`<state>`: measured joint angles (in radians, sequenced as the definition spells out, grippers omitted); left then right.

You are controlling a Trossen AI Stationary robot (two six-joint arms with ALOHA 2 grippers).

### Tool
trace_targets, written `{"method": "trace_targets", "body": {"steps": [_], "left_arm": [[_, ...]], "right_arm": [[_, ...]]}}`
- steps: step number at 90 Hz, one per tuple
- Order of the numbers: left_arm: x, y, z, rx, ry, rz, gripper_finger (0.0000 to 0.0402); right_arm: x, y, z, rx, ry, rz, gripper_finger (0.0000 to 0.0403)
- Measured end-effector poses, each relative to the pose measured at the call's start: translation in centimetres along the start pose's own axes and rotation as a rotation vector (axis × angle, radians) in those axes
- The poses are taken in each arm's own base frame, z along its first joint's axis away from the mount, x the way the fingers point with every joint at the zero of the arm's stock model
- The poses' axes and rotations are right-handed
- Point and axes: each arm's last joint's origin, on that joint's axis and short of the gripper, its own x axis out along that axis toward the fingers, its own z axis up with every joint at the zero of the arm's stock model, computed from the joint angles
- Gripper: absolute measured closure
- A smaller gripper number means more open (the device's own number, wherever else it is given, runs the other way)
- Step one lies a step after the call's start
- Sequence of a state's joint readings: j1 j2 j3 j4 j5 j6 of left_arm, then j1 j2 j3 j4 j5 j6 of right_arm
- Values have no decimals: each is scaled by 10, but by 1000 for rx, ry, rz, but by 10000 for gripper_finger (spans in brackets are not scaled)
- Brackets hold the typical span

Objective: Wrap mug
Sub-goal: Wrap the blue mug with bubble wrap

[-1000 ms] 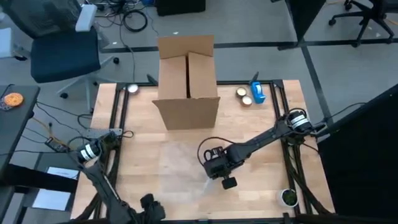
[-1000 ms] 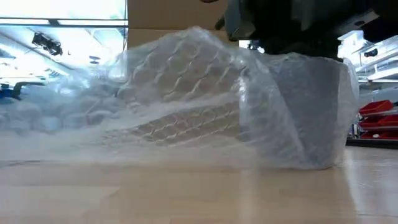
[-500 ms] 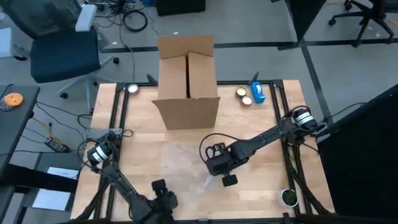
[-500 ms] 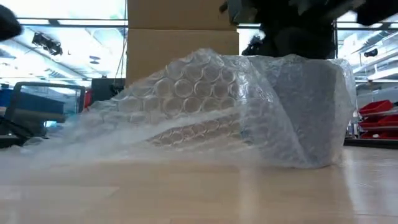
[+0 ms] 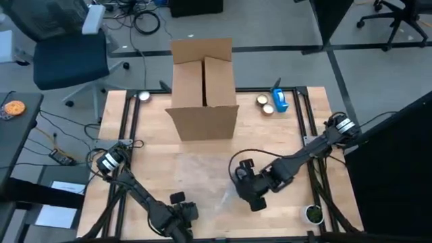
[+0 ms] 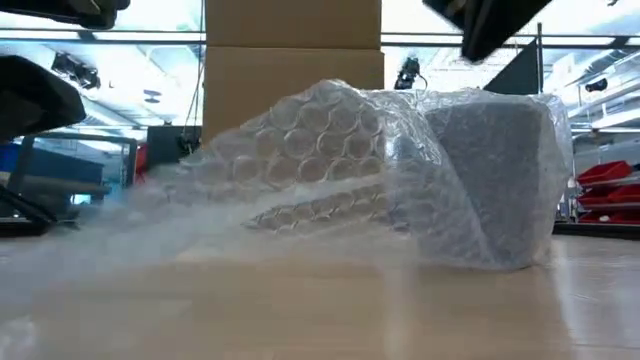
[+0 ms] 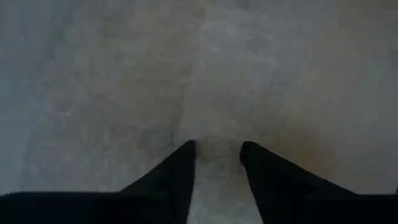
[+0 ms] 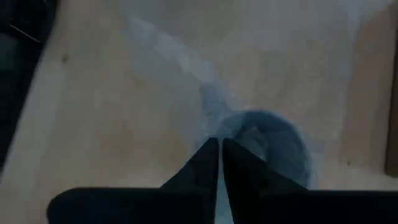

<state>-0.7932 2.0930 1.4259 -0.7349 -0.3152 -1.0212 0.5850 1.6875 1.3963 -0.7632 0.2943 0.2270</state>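
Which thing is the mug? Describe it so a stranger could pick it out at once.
From the tall cardboard box at the table's far edge, come toward the near edge, beneath the right gripper. There the mug stands upright at one end of the bubble wrap. It is grey, and the only thing draped in clear wrap.

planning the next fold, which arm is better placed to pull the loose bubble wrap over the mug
Left, probably. The left end effector sits at the table's front edge by the loose sheet of bubble wrap, fingers apart. The right end effector hangs above the half-covered mug, fingers nearly closed, better suited to steadying it.
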Motion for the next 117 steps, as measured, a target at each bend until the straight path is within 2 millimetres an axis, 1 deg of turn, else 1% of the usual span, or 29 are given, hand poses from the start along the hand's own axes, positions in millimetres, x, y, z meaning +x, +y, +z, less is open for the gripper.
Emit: {"method": "trace_targets", "body": {"steps": [9, 14, 22, 36, 52, 68, 84, 98, 107, 117], "left_arm": [[-3, 1, 4, -6, -2, 8, 372], [-6, 0, 8, -12, -8, 0, 392], [-13, -6, 17, 2, -16, -35, 394], [-38, -21, 42, 45, 19, -219, 400], [-48, -20, 64, 65, 140, -390, 399], [-45, -9, 77, 83, 201, -442, 399], [-40, 1, 89, 76, 198, -447, 399], [-38, 6, 95, 110, 202, -468, 399], [-37, 9, 98, 122, 222, -497, 399], [-37, 12, 102, 139, 254, -544, 399]], "right_arm": [[-7, 16, 0, -21, -46, 34, 403], [-10, 25, 0, -35, -72, 54, 403], [-15, 36, 0, -49, -111, 70, 403], [-21, 50, 3, -12, -215, 16, 403], [-24, 58, 7, 5, -290, 20, 403], [-6, 61, -5, 43, -327, 36, 403], [20, 62, -33, 114, -293, 39, 403], [41, 62, -55, 207, -327, 96, 403], [48, 62, -64, 291, -390, 100, 403], [48, 66, -72, 382, -431, 47, 403]]}}
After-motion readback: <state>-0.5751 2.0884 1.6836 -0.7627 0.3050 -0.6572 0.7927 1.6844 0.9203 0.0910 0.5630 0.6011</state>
